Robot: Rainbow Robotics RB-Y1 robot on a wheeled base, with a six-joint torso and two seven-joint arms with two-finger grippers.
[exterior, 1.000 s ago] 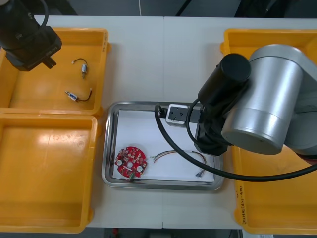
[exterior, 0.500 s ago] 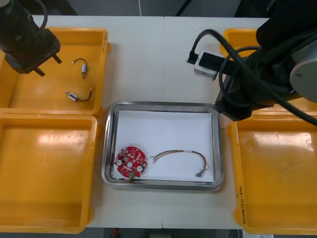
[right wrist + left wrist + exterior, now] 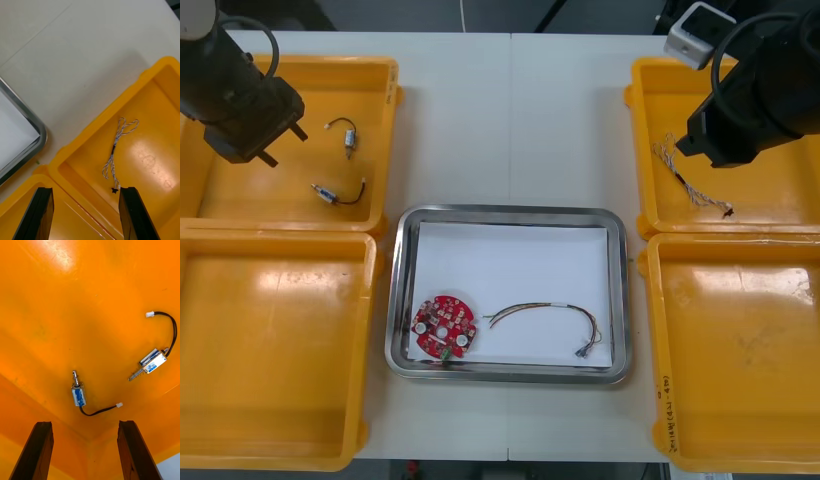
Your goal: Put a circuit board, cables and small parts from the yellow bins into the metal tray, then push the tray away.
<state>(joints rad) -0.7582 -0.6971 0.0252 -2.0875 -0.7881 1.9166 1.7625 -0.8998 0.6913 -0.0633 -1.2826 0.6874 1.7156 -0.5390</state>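
Two small metal parts [image 3: 78, 394] lie apart from each other in the yellow bin [image 3: 300, 66] left of the metal tray [image 3: 505, 211] and farther back. Each is a short metal body with a thin black lead ending in a white plug. They are judged light, with a rigid body and a limp lead. The hold belongs across the body, since the lead would bend and slide out. The left gripper [image 3: 85, 425] hangs over them with its jaws apart and nothing between them.

Right of the tray and farther back, a second yellow bin [image 3: 770, 195] holds a twisted blue and white cable [image 3: 118, 148], loose and looped at one end. It is judged very light and soft, and is best pinched at the dark band near its middle, where the strands are gathered. The right gripper [image 3: 86, 192] hangs above it, jaws apart and empty.

Inside the tray, on the white floor, a red circuit board [image 3: 444, 327] rests toward the near left. A red and yellow cable [image 3: 550, 318] lies to its right, not touching it. The tray sits on the tabletop [image 3: 510, 120].

Change: one second ago the right arm stood over the tray's right side. Half a second ago it was past the tray's far right corner, and it is now over the bin there. The left gripper has shifted only slightly. The board, the tray's cable and the parts lie as they did.
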